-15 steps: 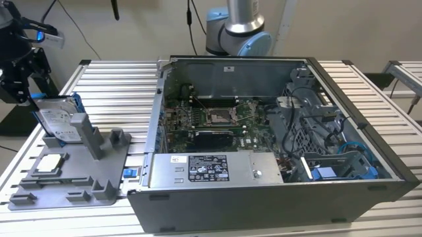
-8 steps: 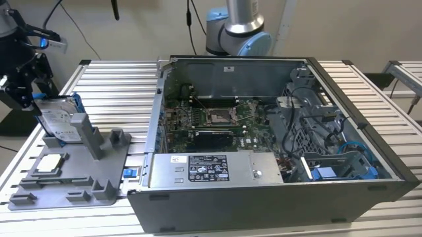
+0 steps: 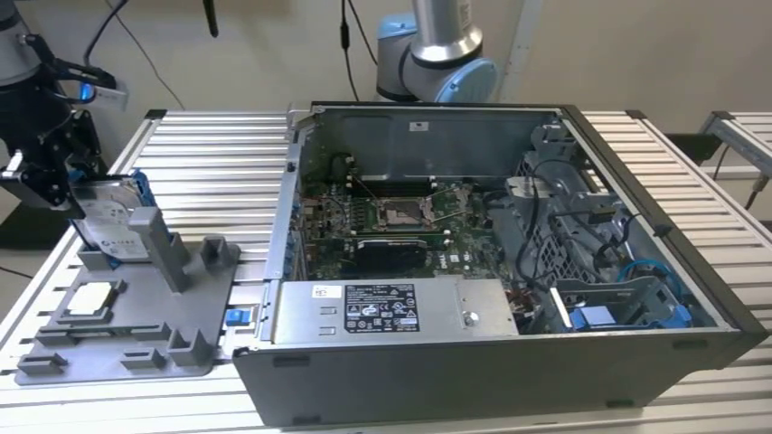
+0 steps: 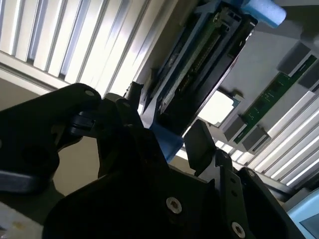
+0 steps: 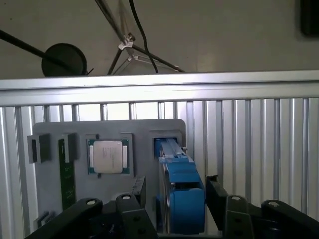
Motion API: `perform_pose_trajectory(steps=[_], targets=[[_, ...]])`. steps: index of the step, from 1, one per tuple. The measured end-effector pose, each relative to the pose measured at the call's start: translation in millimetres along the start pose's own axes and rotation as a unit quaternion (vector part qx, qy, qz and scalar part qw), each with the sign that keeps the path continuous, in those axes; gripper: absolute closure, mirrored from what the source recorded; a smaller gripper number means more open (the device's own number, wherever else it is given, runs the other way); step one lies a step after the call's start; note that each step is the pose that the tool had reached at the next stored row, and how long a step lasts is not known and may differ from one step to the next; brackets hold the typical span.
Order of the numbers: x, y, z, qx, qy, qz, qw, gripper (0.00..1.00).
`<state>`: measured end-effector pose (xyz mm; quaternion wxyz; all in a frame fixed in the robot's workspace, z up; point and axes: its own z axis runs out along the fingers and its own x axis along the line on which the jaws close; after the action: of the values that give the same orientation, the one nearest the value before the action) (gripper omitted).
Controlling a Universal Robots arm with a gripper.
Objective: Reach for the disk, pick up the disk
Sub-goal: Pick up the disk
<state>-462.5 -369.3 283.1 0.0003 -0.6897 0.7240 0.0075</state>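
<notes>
Disk [image 3: 107,217] stands on edge in the grey holder [image 3: 157,307] on the bench [image 3: 181,136], exterior view's left. Jaws are wide and straddle it; centre your gripper [image 5: 175,186], close squarely on the flat faces, and don't tilt.

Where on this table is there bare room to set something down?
The slatted table is bare past the grey tray, between the disk and the computer case, and again beside the case at the exterior view's right. It is crowded on the tray, where the open gripper straddles the upright disk, and inside the case.
</notes>
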Motion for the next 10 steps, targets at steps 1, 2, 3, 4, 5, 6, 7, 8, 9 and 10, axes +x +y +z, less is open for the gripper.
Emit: perform_pose_trajectory(steps=[1,2,3,4,5,6,7,8,9,10], targets=[[0.0,0.0,1.8,0.0,0.0,0.0,1.0,0.0],[0.1,0.0,3.7,0.0,0.0,0.0,1.0,0.0],[0.1,0.0,5.3,0.0001,0.0,0.0,1.0,0.0],[0.1,-0.1,6.0,0.0001,-0.0001,-0.001,1.0,0.0],[0.1,0.0,6.1,0.0,-0.0001,-0.001,1.0,0.0],[0.1,0.0,6.0,-0.0001,0.0,-0.001,1.0,0.0],[0.1,0.0,6.1,-0.0001,0.0,-0.001,1.0,0.0],[0.1,-0.1,6.6,0.0,-0.0001,-0.001,1.0,0.0],[0.1,-0.1,7.5,0.0002,-0.0003,-0.001,1.0,0.0],[0.1,-0.1,8.5,0.0001,-0.0003,-0.001,1.0,0.0]])
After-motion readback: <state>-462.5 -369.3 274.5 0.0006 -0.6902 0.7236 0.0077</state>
